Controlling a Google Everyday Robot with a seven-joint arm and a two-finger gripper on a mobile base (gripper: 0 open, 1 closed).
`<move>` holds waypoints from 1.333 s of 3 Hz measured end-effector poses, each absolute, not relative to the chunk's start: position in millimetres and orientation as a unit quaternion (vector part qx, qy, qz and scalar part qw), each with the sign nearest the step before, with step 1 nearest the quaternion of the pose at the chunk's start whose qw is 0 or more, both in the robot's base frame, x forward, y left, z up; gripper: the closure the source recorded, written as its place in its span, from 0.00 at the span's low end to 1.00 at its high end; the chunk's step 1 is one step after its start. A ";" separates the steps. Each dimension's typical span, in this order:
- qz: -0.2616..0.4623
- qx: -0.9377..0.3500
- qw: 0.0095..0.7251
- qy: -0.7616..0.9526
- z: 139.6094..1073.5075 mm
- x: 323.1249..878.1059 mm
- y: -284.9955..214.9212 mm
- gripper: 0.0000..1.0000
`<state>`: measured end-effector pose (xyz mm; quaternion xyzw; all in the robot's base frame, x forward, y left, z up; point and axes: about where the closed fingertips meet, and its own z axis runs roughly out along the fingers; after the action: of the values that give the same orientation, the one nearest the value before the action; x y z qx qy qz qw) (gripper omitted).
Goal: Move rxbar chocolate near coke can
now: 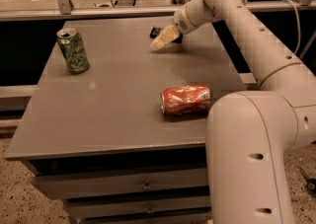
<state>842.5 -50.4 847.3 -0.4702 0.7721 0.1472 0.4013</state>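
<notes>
Two cans share the grey flat-topped drawer cabinet (108, 119). A green patterned soda can (72, 50) stands upright at the far left, and the dented red coke can (186, 100) lies on its side near the right front edge. At the far side, toward the right, the robot's cream-coloured gripper (164, 38) hangs low over the top at the end of the white arm (247, 16). Just behind its tip peeks a small dark shape that I take for the rxbar chocolate (155, 31), a flat black wrapped bar, mostly hidden. Whether the gripper is clamped on the bar or merely beside it, I cannot tell. To my eye the job is at the pick-up stage, with the bar well apart from the coke can. The next move calls for a sure hold, a lift, and a carry toward the near side. The bar should be set down just beside the red can without nudging it into a roll.
</notes>
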 end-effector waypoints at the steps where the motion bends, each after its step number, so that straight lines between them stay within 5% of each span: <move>1: 0.142 -0.461 0.394 0.782 838.7 849.4 -56.4 0.25; 4: 0.178 -0.497 0.414 0.741 877.7 824.4 -49.1 0.95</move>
<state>824.4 -49.1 877.7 -0.4973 0.7413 0.1782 0.4140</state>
